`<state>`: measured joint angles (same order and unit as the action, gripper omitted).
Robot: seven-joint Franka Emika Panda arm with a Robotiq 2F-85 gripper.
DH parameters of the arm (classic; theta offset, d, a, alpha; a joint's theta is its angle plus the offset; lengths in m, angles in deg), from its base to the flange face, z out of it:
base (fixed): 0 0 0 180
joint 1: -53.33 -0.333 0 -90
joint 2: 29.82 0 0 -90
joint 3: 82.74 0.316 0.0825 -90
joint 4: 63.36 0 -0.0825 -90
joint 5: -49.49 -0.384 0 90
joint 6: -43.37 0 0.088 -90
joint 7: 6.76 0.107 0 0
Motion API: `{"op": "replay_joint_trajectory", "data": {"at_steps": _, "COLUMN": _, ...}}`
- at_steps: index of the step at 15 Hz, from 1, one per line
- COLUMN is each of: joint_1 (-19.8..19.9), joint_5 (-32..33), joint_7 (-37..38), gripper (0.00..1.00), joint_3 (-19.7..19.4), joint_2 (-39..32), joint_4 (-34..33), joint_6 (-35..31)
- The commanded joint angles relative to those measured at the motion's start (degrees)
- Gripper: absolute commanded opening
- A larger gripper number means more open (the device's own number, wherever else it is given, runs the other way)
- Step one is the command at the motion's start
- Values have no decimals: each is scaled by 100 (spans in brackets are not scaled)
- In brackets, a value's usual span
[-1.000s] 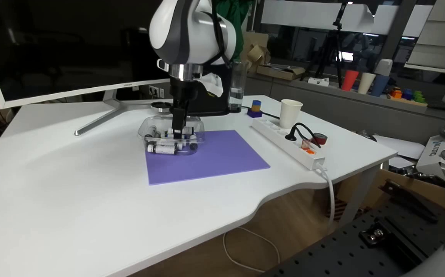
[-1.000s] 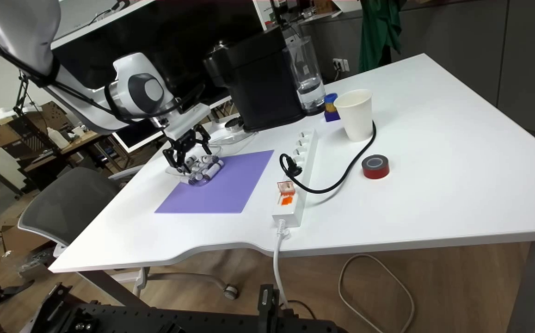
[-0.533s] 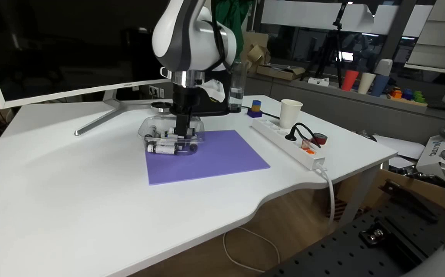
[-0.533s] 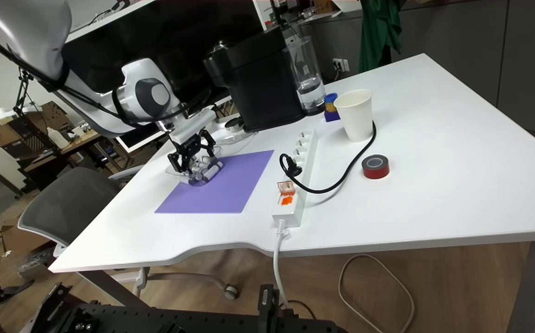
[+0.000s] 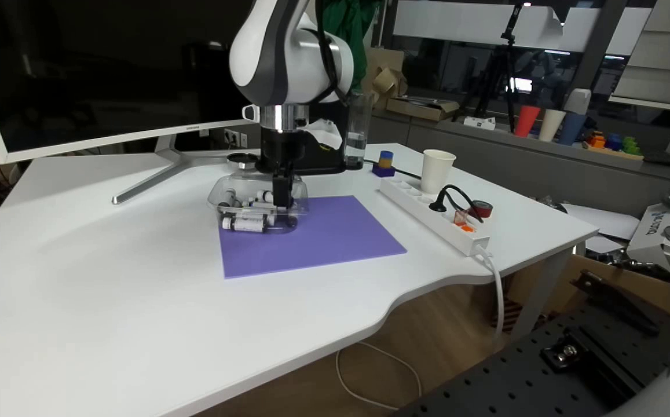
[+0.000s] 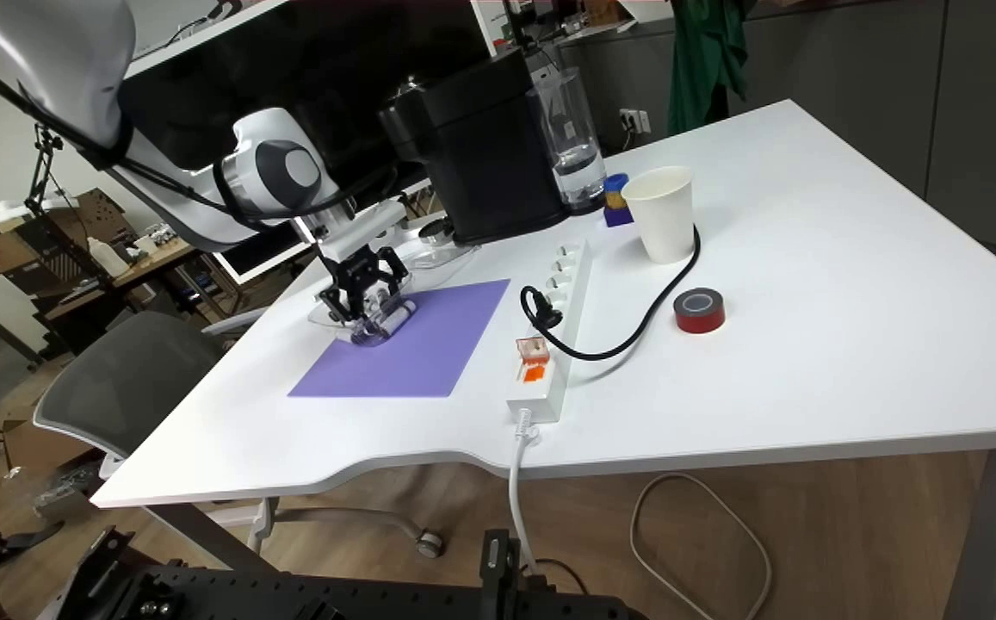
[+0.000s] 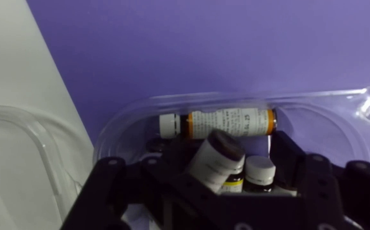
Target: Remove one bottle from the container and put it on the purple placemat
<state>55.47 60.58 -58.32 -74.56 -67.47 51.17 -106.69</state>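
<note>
The container is a clear plastic tray [image 5: 215, 198] holding several small bottles; it also shows in an exterior view [image 6: 367, 338] and the wrist view [image 7: 185, 98]. It stands on the back corner of the purple placemat [image 5: 323, 243], also in the wrist view [image 7: 204, 48]. A bottle [image 7: 232, 123] with white cap and label lies along the tray's wall; it shows in an exterior view [image 5: 248, 225]. My gripper [image 7: 231, 148] is open, fingers down in the tray. Between them are a tilted bottle [image 7: 213, 163] near the left finger and a white-capped bottle [image 7: 260, 169]. Finger contact cannot be told.
A clear lid-like piece [image 7: 41, 137] lies beside the tray on the white table. A black box [image 6: 480, 155], a white power strip [image 5: 427, 214] with cable, a white cup [image 5: 437, 171], and red tape [image 6: 699, 310] stand around the mat. A monitor [image 5: 109, 69] is behind.
My gripper has moved a little to the right and lower over the tray in both exterior views. The tray and placemat have not visibly moved.
</note>
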Motion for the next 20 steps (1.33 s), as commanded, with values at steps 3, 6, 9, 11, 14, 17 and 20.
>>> {"op": "replay_joint_trajectory", "data": {"at_steps": 3, "joint_1": -127, "joint_5": 164, "joint_7": 82, "gripper": 27, "joint_3": -106, "joint_2": -151, "joint_4": -253, "joint_6": 285}}
{"op": "replay_joint_trajectory", "data": {"at_steps": 6, "joint_1": -139, "joint_5": 155, "joint_7": 76, "gripper": 6, "joint_3": -101, "joint_2": -141, "joint_4": -246, "joint_6": 305}}
{"op": "replay_joint_trajectory", "data": {"at_steps": 9, "joint_1": -122, "joint_5": 130, "joint_7": 50, "gripper": 0, "joint_3": -63, "joint_2": -61, "joint_4": -174, "joint_6": 295}}
{"op": "replay_joint_trajectory", "data": {"at_steps": 11, "joint_1": -96, "joint_5": 114, "joint_7": 25, "gripper": 1, "joint_3": -29, "joint_2": 67, "joint_4": -83, "joint_6": 239}}
{"op": "replay_joint_trajectory", "data": {"at_steps": 14, "joint_1": -55, "joint_5": 97, "joint_7": 1, "gripper": 1, "joint_3": 3, "joint_2": 326, "joint_4": 80, "joint_6": 113}}
{"op": "replay_joint_trajectory", "data": {"at_steps": 17, "joint_1": -21, "joint_5": 81, "joint_7": -20, "gripper": 1, "joint_3": 23, "joint_2": 671, "joint_4": 224, "joint_6": -45}}
{"op": "replay_joint_trajectory", "data": {"at_steps": 20, "joint_1": -21, "joint_5": 65, "joint_7": 60, "gripper": 1, "joint_3": -23, "joint_2": 1124, "joint_4": 413, "joint_6": -179}}
